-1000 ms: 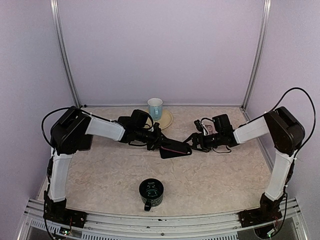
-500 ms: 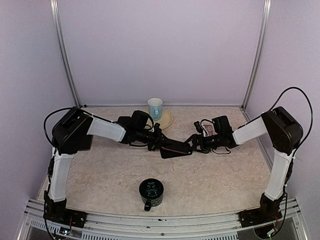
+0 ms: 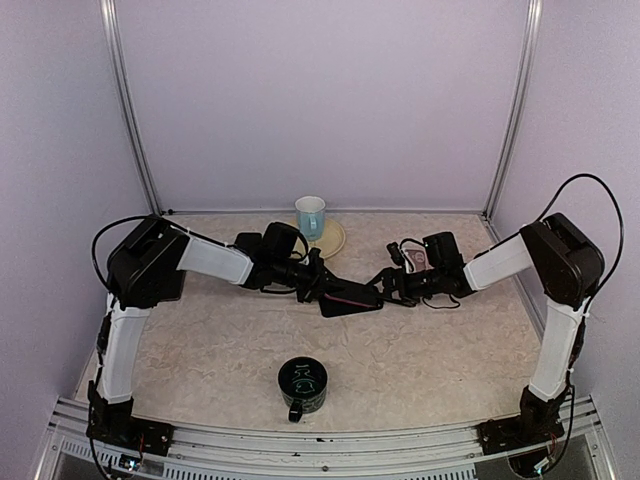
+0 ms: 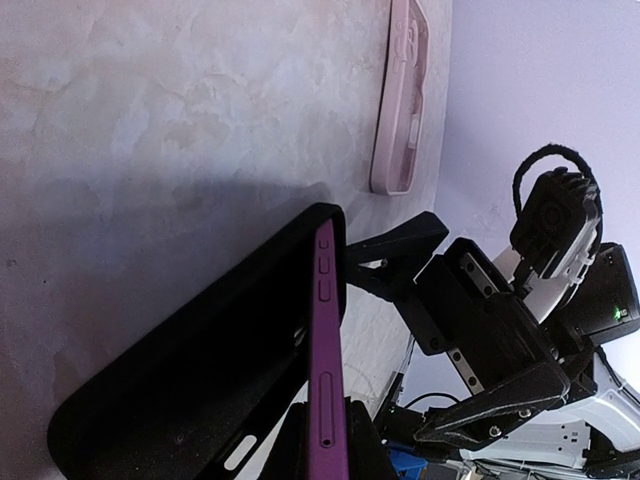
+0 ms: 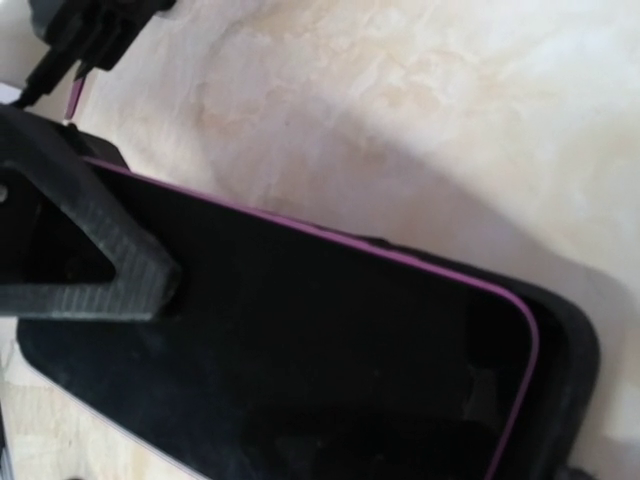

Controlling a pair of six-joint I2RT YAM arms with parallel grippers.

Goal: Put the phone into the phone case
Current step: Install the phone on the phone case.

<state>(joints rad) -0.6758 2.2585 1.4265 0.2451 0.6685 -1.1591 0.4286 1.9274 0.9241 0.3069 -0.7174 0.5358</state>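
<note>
The left claw (image 3: 321, 287) is clamped tight on one end of a slim phone with a black screen and purple edge (image 4: 326, 380), holding it over the middle of the pale marbled table (image 3: 200, 340); a shadow beneath suggests it is off the surface. A soft black phone case (image 4: 200, 380) wraps the phone. At the end toward the right arm, the phone's corner sits inside the case rim. Toward the left claw, the case gapes away from the phone's side. The right claw (image 3: 386, 289) is spread wide and holds nothing. One of the left claw's fingers (image 5: 90, 270) lies across the screen.

To do this well, I judge the right claw should pinch screen and case back together at the seated end, then work toward the gap, keeping off the side buttons. The left grip must hold level and firm.

Farther right, a pink phone case (image 4: 403, 100) lies on the table, well apart.
</note>
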